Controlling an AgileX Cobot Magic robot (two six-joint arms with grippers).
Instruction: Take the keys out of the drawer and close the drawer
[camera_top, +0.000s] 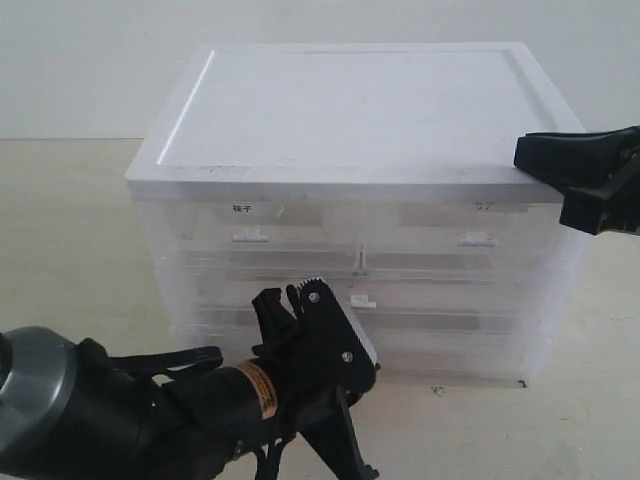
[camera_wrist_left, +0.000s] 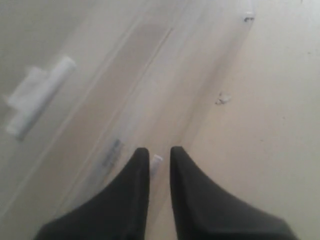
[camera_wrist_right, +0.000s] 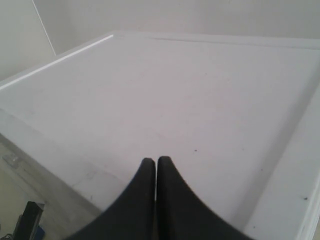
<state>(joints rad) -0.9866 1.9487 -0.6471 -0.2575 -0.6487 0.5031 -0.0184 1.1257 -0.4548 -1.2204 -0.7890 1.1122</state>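
In the exterior view, the white-topped cabinet (camera_top: 350, 100) stands on a pale table (camera_top: 70, 220). The drawer (camera_top: 460, 355) is the lowest tier. Only its right part shows well, because the left gripper (camera_top: 345, 345) and its arm cover the middle and left of its front. I cannot tell whether this drawer is fully pushed in. The fronts are cloudy plastic, and the keys cannot be made out through them. The handle of the tier above (camera_top: 362, 300) is visible just beside the gripper. The two top drawers carry labels (camera_top: 240, 209) too small to read. The right gripper (camera_top: 525, 158) is cut off by the picture edge, and its tip is at the right front corner of the cabinet top.

In the left wrist view, the left gripper (camera_wrist_left: 159, 155) is nearly shut and holds nothing; a small white handle (camera_wrist_left: 156, 161) shows past it, through the narrow gap between the two black fingers (camera_wrist_left: 135, 190). The plastic front here is blurred. A second, bigger white handle (camera_wrist_left: 37, 97) is out of focus further up the cabinet front.

In the right wrist view, the right gripper (camera_wrist_right: 156, 162) has its fingers pressed together with nothing between them, over the white cabinet top (camera_wrist_right: 175, 100). From this view I cannot tell whether they touch the top.
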